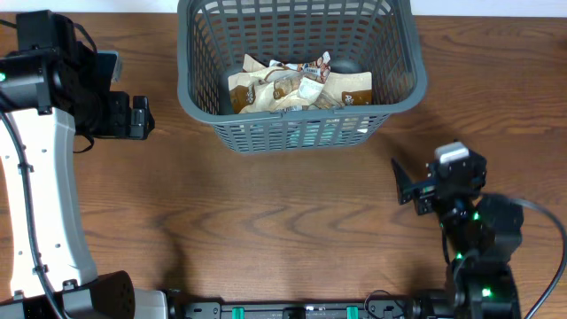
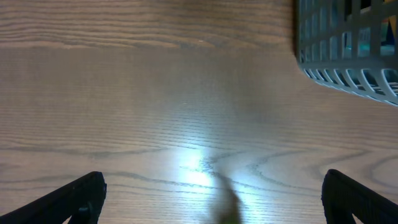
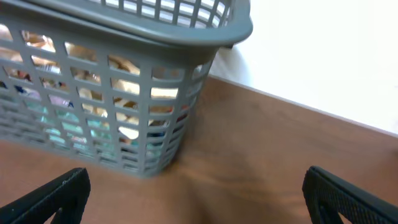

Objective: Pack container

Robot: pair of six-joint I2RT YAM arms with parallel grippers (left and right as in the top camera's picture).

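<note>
Container (image 1: pixel 301 113): dark grey slotted basket, upright, mouth facing up. It sits at the far edge of the wooden table (image 1: pixel 266 221), about midway across. Overhead, its far rim is cut off by the top of the frame.

Long axis: runs left to right across the table, parallel to the far edge. One long side faces the arms. The walls slope inward toward the bottom, so the rim overhangs the base.

Contents: a heap of food packets (image 1: pixel 297 89), tan and white with brown print, lying in the bottom. Teal and pale colours show through the slots of the near wall. The right wrist view shows the same through the lattice at the basket's right near corner.

Left gripper (image 1: pixel 144 117): off the basket's left short side, tips pointing down at the table, not touching. Jaws spread wide with nothing between them. In its wrist view the fingers (image 2: pixel 81 199) sit at the lower corners over bare wood, and the basket's corner is at upper right.

Right gripper (image 1: pixel 400 183): nearer the front and to the right of the basket, apart from it. Jaws wide apart and empty. Its fingers (image 3: pixel 56 196) frame the basket's corner and a white wall (image 3: pixel 323 50) behind.
</note>
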